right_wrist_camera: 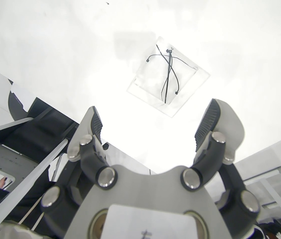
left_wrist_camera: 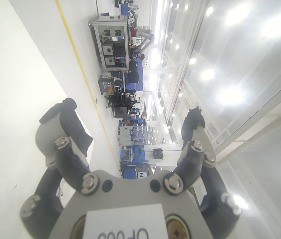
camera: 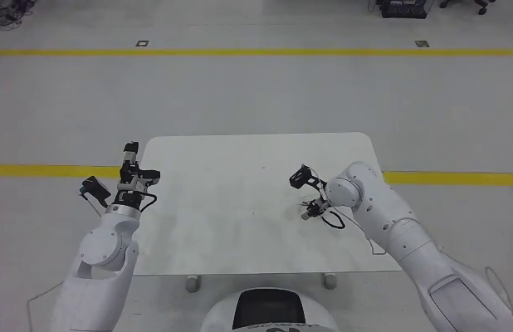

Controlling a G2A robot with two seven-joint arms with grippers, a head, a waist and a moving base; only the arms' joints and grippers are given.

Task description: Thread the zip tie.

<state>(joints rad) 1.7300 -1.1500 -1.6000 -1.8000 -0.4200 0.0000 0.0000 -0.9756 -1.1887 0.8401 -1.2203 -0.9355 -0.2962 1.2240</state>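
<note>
Top view: the white table (camera: 240, 166) sits mid-frame. My left gripper (camera: 132, 163) is at the table's left edge, left of centre in the frame. My right gripper (camera: 310, 211) is over the right part of the table, right of centre. The 2 are well apart, and I cannot tell finger spread from here. 2 yellow floor lines (camera: 256, 52) cross the frame, 1 near the top and 1 level with the table's middle. Left wrist view: the left gripper (left_wrist_camera: 130, 111) fills the lower half, spread wide and empty, with its dark fingers (left_wrist_camera: 63, 125) far apart. The table (left_wrist_camera: 5, 75) takes the left side of the frame, with a yellow floor line (left_wrist_camera: 80, 63) running diagonally just right of it. Workshop racks sit in the centre distance. Right wrist view: the right gripper (right_wrist_camera: 152, 118) is in the lower half, also spread wide and empty, with its ribbed pads (right_wrist_camera: 206, 120) facing each other. Just above it, centre-right in the frame, a clear square tray (right_wrist_camera: 140, 91) lies flat on the table (right_wrist_camera: 55, 26). The black zip ties (right_wrist_camera: 168, 75) lie inside that tray, a few of them crossed over each other; I cannot tell the exact count. The tray is apart from the fingertips, and the ties touch neither pad.
</note>
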